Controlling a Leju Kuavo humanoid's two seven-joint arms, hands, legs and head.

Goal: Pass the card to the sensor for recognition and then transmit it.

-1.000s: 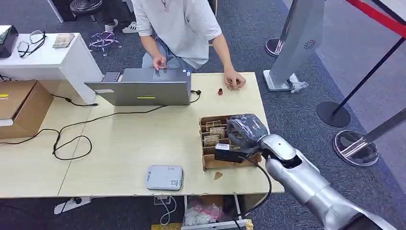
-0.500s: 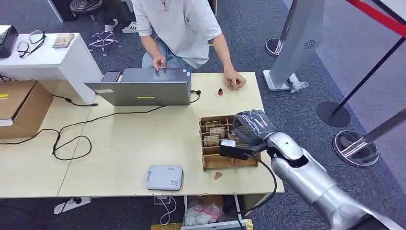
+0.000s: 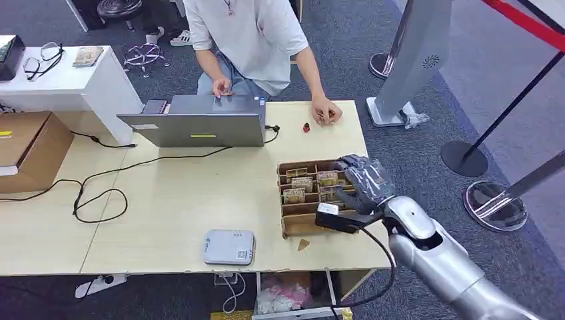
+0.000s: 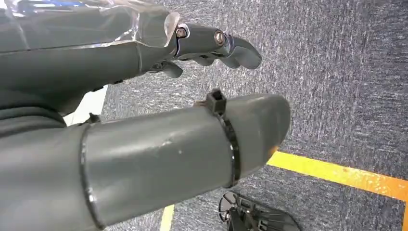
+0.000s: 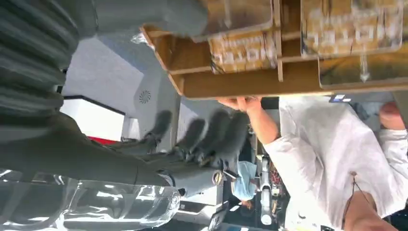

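Wooden card box (image 3: 301, 225) with slotted compartments sits on the pale table (image 3: 186, 207), cards (image 3: 302, 184) standing upright inside. Over the box's right edge, the robot's right hand (image 3: 363, 181) has its fingers spread and holds nothing. A grey sensor (image 3: 229, 247) lies near the table's front edge. The left hand (image 4: 144, 120) hangs over carpet, fingers extended and empty.

Even, bright indoor light, soft shadows; head view sharp; right wrist view blurred; glare on plastic wrap (image 5: 96, 202).
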